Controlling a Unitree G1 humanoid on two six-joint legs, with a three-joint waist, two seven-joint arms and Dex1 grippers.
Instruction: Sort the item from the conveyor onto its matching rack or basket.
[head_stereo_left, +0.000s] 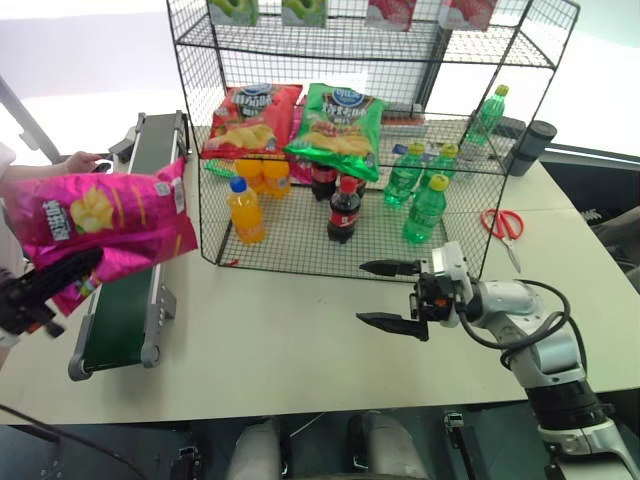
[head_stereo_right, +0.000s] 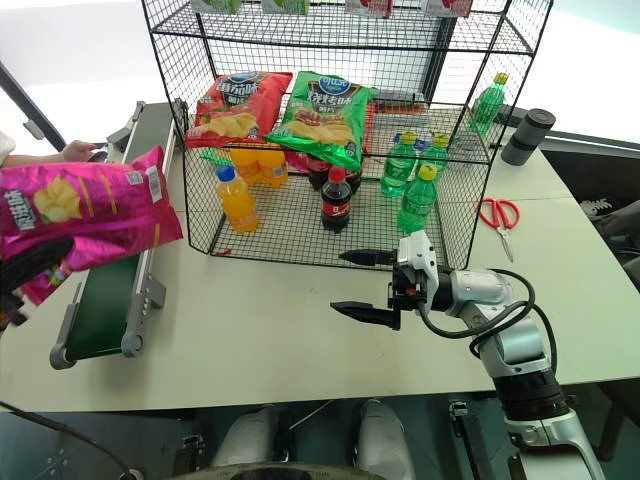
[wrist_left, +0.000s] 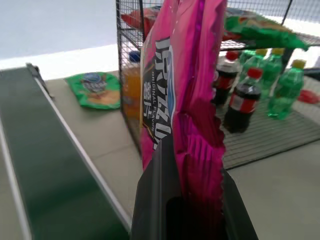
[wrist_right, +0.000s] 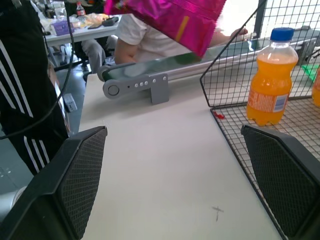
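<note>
Shelving is dominating the far middle of the table (head_stereo_left: 300, 370): the black wire rack (head_stereo_left: 520, 60) is standing with its open front facing the near side, so bags can be slid in from the robot's side. On its middle tier a red chip bag (head_stereo_left: 250, 118) and a green chip bag (head_stereo_left: 340, 125) are lying flat side by side, which suggests that tier is serving as the chip shelf. Below them, an orange drink bottle (head_stereo_left: 245, 212), cola bottles (head_stereo_left: 344, 210) and green bottles (head_stereo_left: 425, 212) are standing upright on the bottom tier.

At the left, the conveyor (head_stereo_left: 125, 315) is running from near to far along the table edge, and a person's hand (head_stereo_left: 82, 161) is resting by its far end, probably feeding items.

Above the belt's near half, the magenta chip bag (head_stereo_left: 105, 215) is hanging clear of the belt, lying roughly level with its far end pointing toward the rack. The left gripper (head_stereo_left: 50, 280) is pinching its crimped near end between closed fingers (wrist_left: 157, 200), a grip that leaves the bag's length free to go in first.

Near the rack's front, right of centre, the right gripper (head_stereo_left: 393, 292) is hovering over the table, jaws spread wide and empty, pointing left, seemingly ready to steady the bag.

Red scissors (head_stereo_left: 503, 224) are lying right of the rack.
</note>
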